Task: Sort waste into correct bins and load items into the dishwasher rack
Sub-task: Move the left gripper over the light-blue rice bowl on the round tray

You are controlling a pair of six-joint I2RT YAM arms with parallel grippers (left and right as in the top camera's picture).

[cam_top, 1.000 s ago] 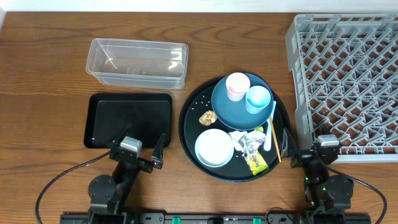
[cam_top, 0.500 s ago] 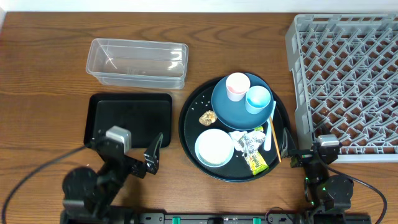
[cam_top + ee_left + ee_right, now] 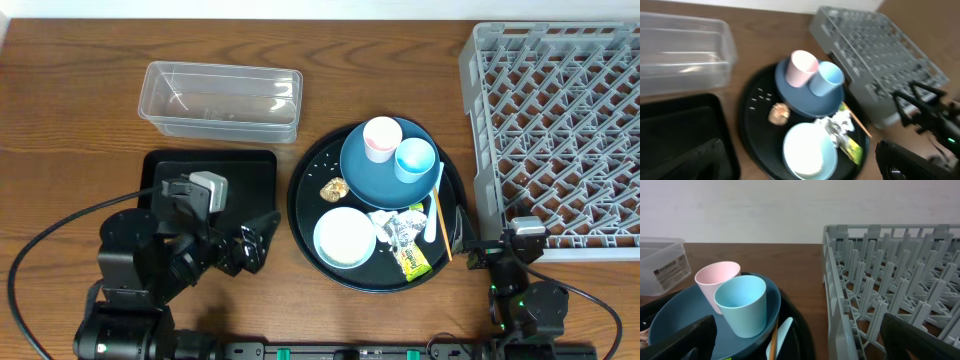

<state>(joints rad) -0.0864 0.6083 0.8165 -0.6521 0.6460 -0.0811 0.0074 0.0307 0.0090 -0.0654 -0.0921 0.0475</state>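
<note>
Along the far right corner of the bench [image 3: 60, 130], the dishwasher rack [image 3: 560, 110] is standing empty, its grey plastic lattice of diagonal ribs and upright pegs holding nothing. By my reading the task is sitting at its very start: no waste is lying in either bin and no dish is resting in the rack.

Toward the far edge, left of the middle, the clear tub [image 3: 222, 72] is showing glossy see-through walls and rounded corners, with nothing inside. Nearer the front edge on the left, the shallow black tray [image 3: 250, 172] is lying bare, matte with a raised lip.

Everything to be handled is crowding the round black tray [image 3: 303, 205] midway along the near edge. The dark blue plate [image 3: 365, 177] is carrying the pinkish-white cup [image 3: 381, 137] and the light blue cup [image 3: 415, 159], both smooth, tapered and upright, close side by side. The light blue bowl [image 3: 345, 237], round and pale, is sitting nearer the front.

Rice grains [image 3: 320, 160] are lying scattered as white specks, with the knobbly brown lump [image 3: 333, 188] just beside the plate. Crumpled silver-white wrappers [image 3: 398, 228] are catching light beside the bowl, the flat yellow-green packet [image 3: 412, 260] just in front. The pale blue spoon [image 3: 436, 205] and the thin wooden chopstick [image 3: 441, 225] are lying together at the tray's right rim.

The left pincer [image 3: 807, 162] is hanging spread wide, gripping nothing. The right pincer [image 3: 800, 340], by the rack's near left corner, is gaping and empty too.
</note>
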